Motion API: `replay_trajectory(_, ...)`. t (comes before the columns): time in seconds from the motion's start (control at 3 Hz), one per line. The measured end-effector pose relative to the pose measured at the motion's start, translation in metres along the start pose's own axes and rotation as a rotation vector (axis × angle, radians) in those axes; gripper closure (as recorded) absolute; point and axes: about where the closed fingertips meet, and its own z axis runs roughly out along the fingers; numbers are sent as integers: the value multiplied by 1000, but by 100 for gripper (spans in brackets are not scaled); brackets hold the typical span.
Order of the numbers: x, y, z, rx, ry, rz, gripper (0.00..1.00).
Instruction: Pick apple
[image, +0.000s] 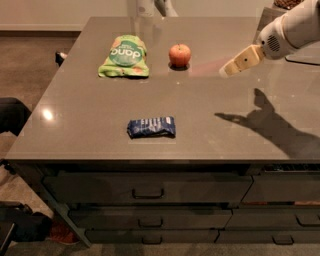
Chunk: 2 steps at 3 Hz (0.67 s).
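Observation:
The apple (179, 54) is small, round and red-orange. It sits upright on the grey countertop (200, 115) toward the back, right of a green snack bag (124, 56). My gripper (231, 69) hangs above the counter at the right, well to the right of the apple and apart from it, its cream fingers pointing down-left. It holds nothing that I can see.
A dark blue snack packet (151, 127) lies near the front middle of the counter. Part of a white robot arm shows behind the back edge. Drawers with handles (147, 192) run below the counter front. Floor lies to the left.

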Motion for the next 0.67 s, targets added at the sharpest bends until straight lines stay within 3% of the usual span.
replay_trajectory(0.33,-25,-10,35,32,-81,67,0)
replay_trajectory(0.67,-52,-2,74,36,-134,80,0)
